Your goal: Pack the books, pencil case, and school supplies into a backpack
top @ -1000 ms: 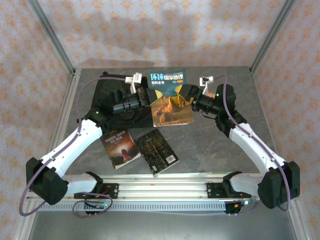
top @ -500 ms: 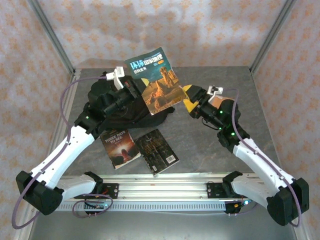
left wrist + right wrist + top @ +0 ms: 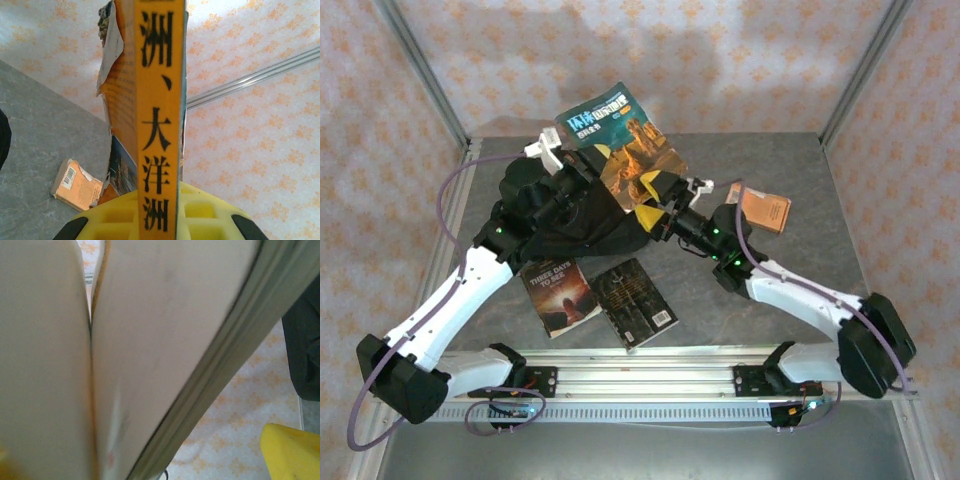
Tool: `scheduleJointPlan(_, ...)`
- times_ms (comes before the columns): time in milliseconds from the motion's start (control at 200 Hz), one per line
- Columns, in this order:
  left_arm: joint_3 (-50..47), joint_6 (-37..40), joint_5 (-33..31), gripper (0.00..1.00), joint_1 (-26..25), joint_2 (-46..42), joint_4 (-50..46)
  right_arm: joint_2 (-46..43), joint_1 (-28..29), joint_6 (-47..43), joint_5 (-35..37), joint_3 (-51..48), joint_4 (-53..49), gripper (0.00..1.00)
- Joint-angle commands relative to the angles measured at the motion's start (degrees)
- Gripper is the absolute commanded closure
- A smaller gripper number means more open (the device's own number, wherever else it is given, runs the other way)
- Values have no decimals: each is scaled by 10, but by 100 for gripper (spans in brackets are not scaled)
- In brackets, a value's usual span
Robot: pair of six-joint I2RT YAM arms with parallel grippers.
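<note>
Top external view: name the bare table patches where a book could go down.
Free: far right corner of the table behind the orange booklet; near strip between black-grey book and right arm. Crowded: left centre, around the backpack.

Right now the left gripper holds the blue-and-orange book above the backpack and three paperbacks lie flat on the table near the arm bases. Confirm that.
Wrong on the count: the top view shows two near the arm bases, a reddish paperback and a black-grey paperback. The rest holds.
</note>
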Motion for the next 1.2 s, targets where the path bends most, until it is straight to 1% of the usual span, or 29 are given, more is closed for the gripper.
scheduleJointPlan(0,22,-19,-23,100,2,-7,69,30,8,45,44,36,114,5)
scheduleJointPlan(85,11,-26,-31,100,0,-16,75,50,9,58,75,44,157,12)
scheduleJointPlan(190,1,-30,-39,100,0,-26,71,65,8,56,82,63,178,27)
scheduleJointPlan(315,-12,-38,-42,100,-1,-32,71,72,9,55,91,74,192,41)
scheduleJointPlan(495,-28,-43,-51,100,-1,-40,61,49,5,17,109,71,168,57)
scheduleJointPlan(631,-34,-43,-51,100,-1,-46,53,2,-3,-42,130,52,100,58)
scheduleJointPlan(701,-39,-48,-48,100,-1,-47,53,-22,-10,-75,142,49,49,55)
scheduleJointPlan(791,-46,-56,-42,100,-1,-44,58,-37,-16,-106,152,54,13,54)
scheduleJointPlan(871,-54,-62,-41,100,-3,-42,65,-31,-21,-106,145,61,11,55)
scheduleJointPlan(1026,-49,-63,-31,100,-9,-32,72,-7,-23,-102,120,87,2,63)
scheduleJointPlan(1196,-44,-60,-30,100,-13,-27,69,12,-22,-95,110,94,-3,63)
